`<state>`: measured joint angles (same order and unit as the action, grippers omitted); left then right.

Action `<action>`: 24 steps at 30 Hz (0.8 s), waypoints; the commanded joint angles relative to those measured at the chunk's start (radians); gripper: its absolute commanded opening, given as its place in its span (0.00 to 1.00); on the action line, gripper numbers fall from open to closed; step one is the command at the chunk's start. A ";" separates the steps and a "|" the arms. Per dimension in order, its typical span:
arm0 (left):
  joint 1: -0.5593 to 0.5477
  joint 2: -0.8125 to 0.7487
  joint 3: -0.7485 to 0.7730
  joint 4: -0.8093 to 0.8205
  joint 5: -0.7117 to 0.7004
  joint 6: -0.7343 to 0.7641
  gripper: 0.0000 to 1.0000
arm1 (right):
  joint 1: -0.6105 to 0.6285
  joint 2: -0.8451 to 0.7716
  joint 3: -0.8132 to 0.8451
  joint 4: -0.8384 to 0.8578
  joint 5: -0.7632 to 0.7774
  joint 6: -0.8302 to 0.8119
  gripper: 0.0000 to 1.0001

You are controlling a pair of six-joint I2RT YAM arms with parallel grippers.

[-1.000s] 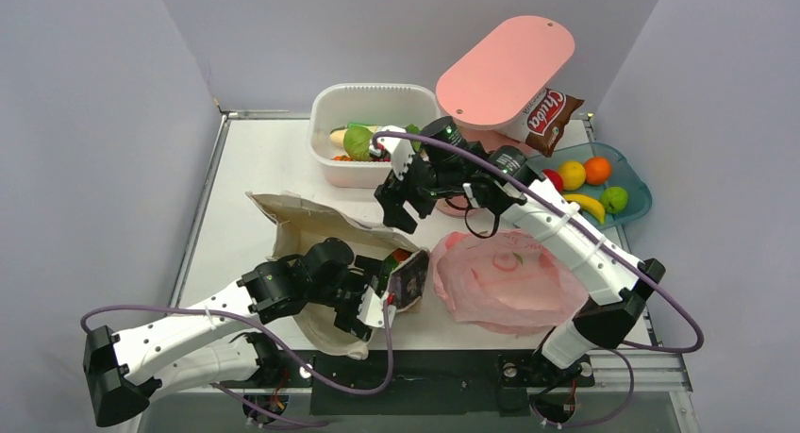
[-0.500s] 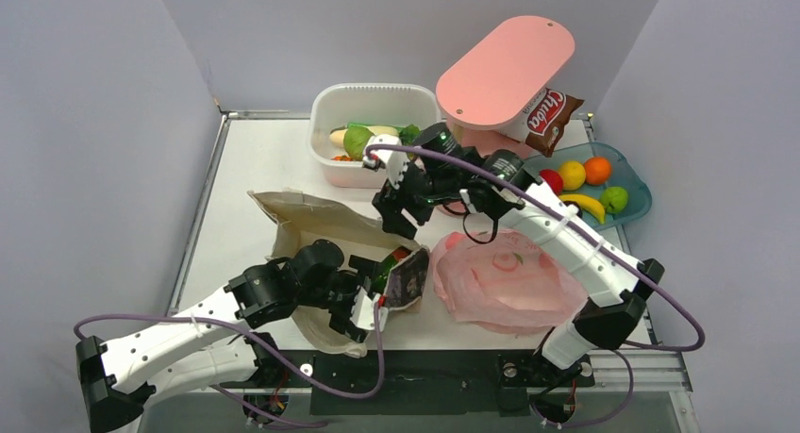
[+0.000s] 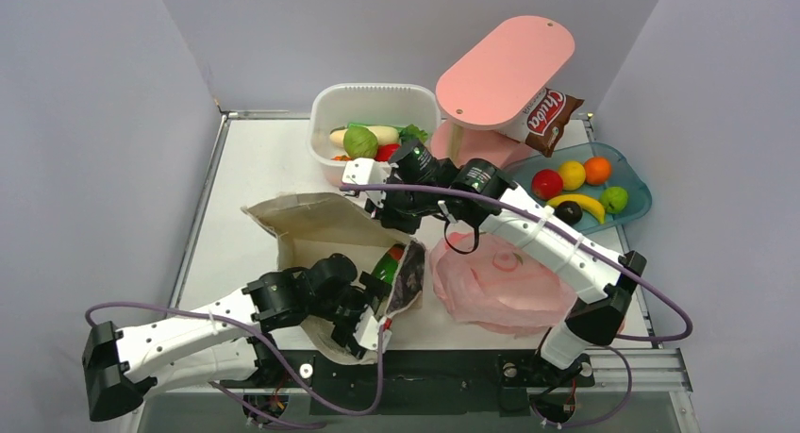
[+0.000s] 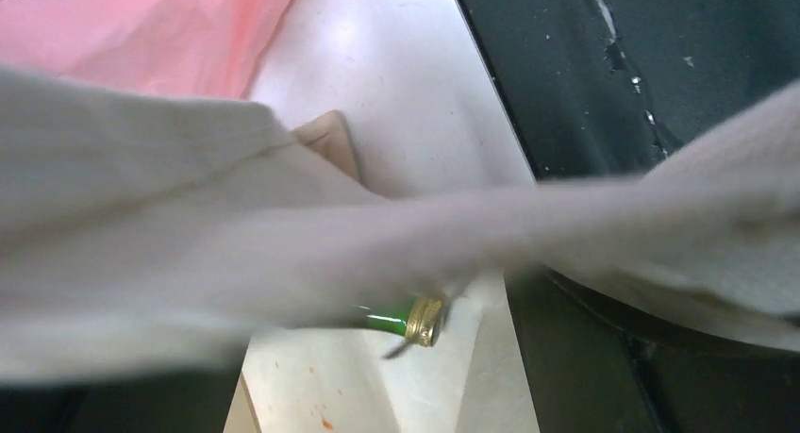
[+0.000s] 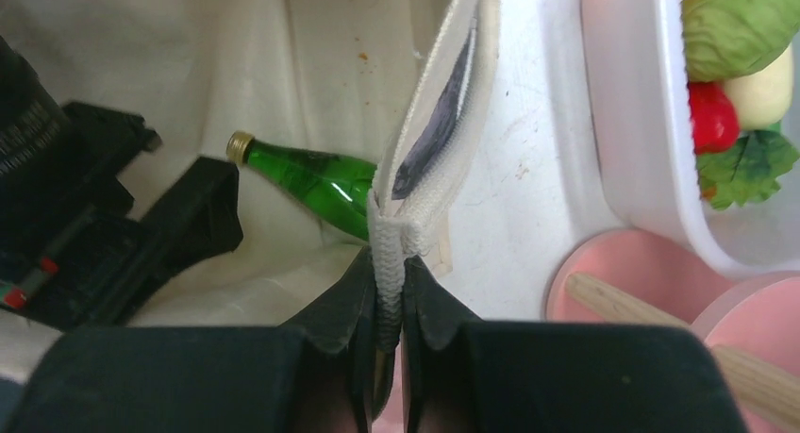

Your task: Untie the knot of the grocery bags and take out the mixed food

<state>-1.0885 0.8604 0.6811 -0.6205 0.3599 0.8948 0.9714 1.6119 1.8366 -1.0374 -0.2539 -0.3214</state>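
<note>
1. Right jaws are clamped tight on the far rim of the canvas tote (image 3: 311,227). The right wrist view shows its white webbing edge squeezed flat between them.
2. Left jaws sit down at the tote's near rim, and they are wide apart. Blurred cloth fills most of the left wrist view.
3. The tote's mouth gapes wide on the tabletop (image 3: 250,164), and inside it is the green glass bottle (image 3: 386,263). It lies on its side on the pale lining, with its gold cap end nearest the left jaws. Its body points toward the side with the dark patterned patch (image 3: 411,280).
4. Over to the pink carrier bag (image 3: 500,284): it lies slumped and flat just beside the tote on the right, under the right arm (image 3: 557,249). What it holds, I cannot tell.
5. At the far side stands the white tub (image 3: 319,122), and it's busy in there. The round green vegetable (image 3: 359,142), the long white radish (image 3: 382,131), the leafy green (image 3: 412,133) and a red pepper (image 3: 387,153) are all crowded together in it.
6. The dark brown crisp packet (image 3: 549,120) pokes out from beneath the pink oval shelf (image 3: 505,65) at the back right.
7. Finally, the blue tray (image 3: 634,174) on the right carries an apple (image 3: 546,183), lemon (image 3: 572,174), orange (image 3: 596,170), lime (image 3: 614,199) and banana (image 3: 577,204).
</note>
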 commanded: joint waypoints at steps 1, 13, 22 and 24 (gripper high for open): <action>-0.039 0.095 -0.031 0.196 -0.033 0.019 0.97 | 0.005 -0.086 0.007 0.225 -0.046 -0.069 0.00; 0.115 0.072 0.012 0.233 -0.060 -0.217 0.97 | -0.014 -0.211 -0.184 0.260 -0.085 -0.098 0.00; 0.182 0.117 0.024 0.227 -0.190 -0.501 0.97 | -0.085 -0.173 -0.155 0.292 -0.143 0.074 0.00; 0.185 0.166 0.037 0.222 -0.222 -0.557 0.97 | -0.097 -0.172 -0.151 0.297 -0.164 0.085 0.00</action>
<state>-0.9157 0.9421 0.6907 -0.4175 0.2478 0.5278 0.8928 1.4689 1.6348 -0.8776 -0.3229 -0.3210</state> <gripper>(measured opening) 0.973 0.056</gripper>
